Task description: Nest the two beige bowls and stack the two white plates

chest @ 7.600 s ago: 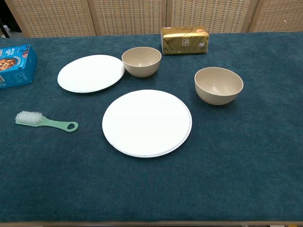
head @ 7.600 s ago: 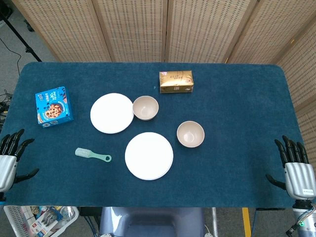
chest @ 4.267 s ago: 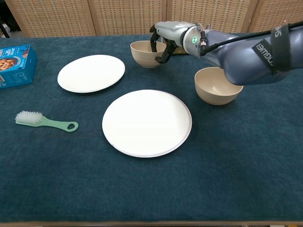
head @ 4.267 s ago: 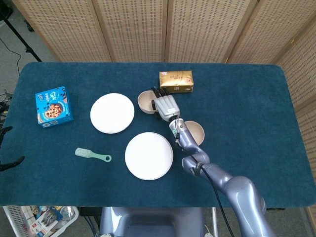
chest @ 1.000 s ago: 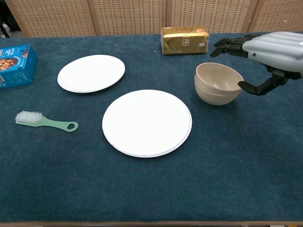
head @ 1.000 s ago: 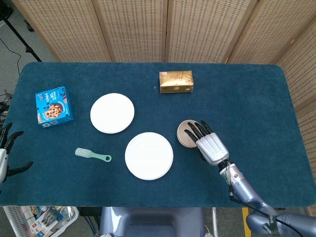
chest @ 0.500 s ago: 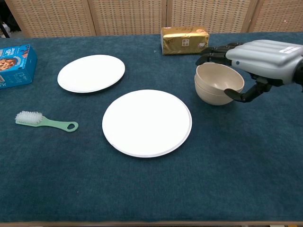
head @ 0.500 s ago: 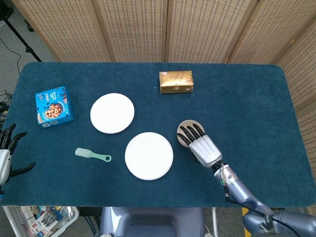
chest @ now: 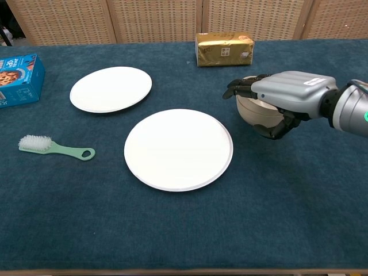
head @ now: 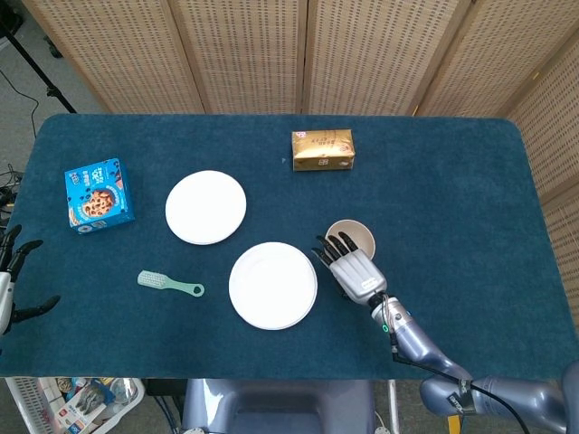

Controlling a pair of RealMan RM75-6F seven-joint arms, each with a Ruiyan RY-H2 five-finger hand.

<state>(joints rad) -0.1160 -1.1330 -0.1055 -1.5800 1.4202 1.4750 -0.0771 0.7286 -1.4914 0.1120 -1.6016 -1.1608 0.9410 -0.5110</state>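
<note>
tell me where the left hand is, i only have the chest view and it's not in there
Observer: The head view shows the left hand over the table's left edge, near the front corner, fingers apart and holding nothing.
Operator: ok, the right hand hides the bowls for me, is it over the opening
Observer: Only partly. From above, the right hand lies at the near-left side of the beige bowls. Its fingers cover that part of the rim, and the rest of the opening is uncovered.
</note>
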